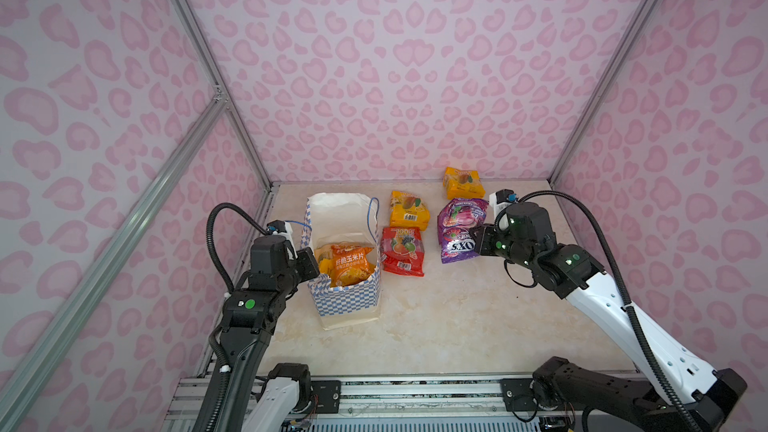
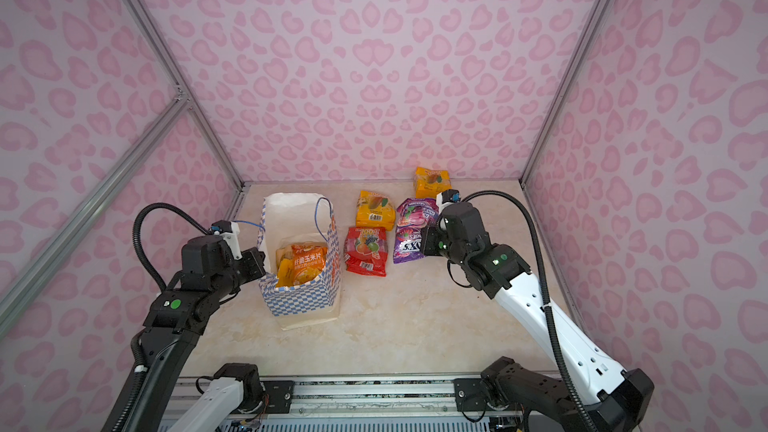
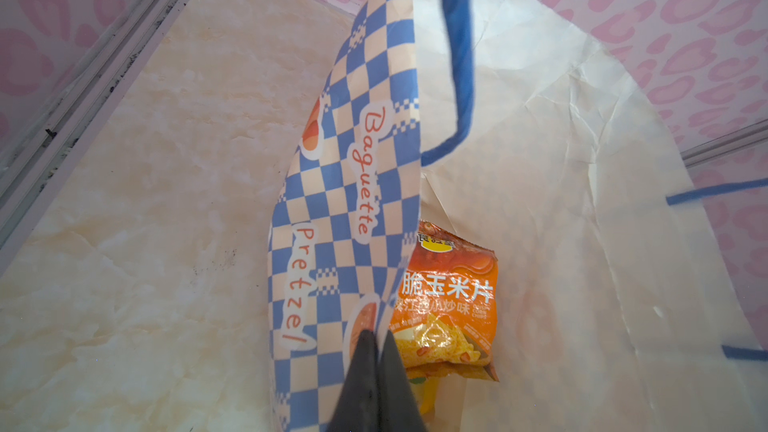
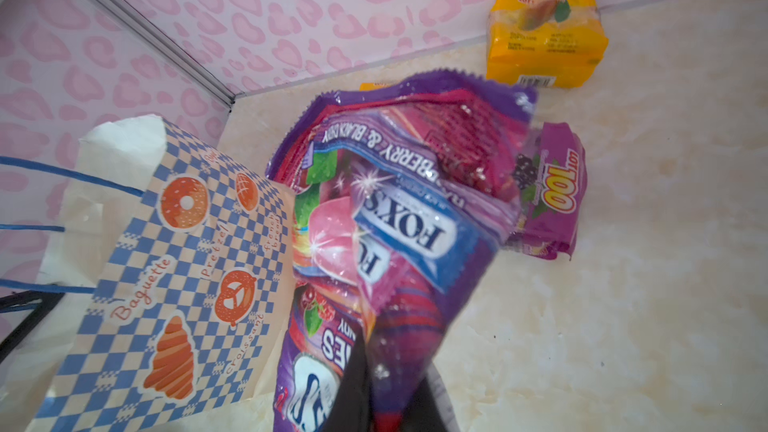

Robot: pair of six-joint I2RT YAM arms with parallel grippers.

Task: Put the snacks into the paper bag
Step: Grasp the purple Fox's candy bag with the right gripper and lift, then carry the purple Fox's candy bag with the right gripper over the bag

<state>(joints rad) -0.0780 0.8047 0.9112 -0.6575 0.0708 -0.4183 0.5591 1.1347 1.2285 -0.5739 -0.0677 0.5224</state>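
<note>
**Paper bag** (image 1: 347, 299): upright toward the left edge of the bench (image 1: 457, 326), roughly midway between near and far edges. Mouth open upward. Cream inside, blue-and-white checks with orange bun pictures outside. Blue cord handle (image 3: 463, 56) rising from the gripped wall.

**Left gripper** (image 3: 377, 340): closed flat on the paper bag's left wall near the rim, with one finger outside on the checks and one inside against the cream lining.

**Orange chips bag** (image 1: 347, 265): inside the paper bag, low down toward its near wall, printed face up. Visible in both top views and in the left wrist view.

**Red fruit pouch** (image 1: 402, 249): flat on the bench, just beside the paper bag's right wall.

**Yellow pouch** (image 1: 408, 209): flat, directly beyond the red fruit pouch toward the far edge, edges meeting.

**Second yellow pouch** (image 1: 463, 183): at the far edge, right of centre, against the foot of the back wall (image 1: 415, 76).

**Right gripper** (image 4: 392, 376): closed on one end of a purple FOX'S pouch (image 4: 419, 218), foil bunched between the fingers. Lifted off the bench.

**Second purple pouch** (image 1: 457, 249): flat, right of the red fruit pouch and apart from it, partly under the gripped one.

**Magenta pouch** (image 4: 550, 193): on the bench, partly hidden behind the gripped pouch on its far-edge side — made out in the right wrist view only.
</note>
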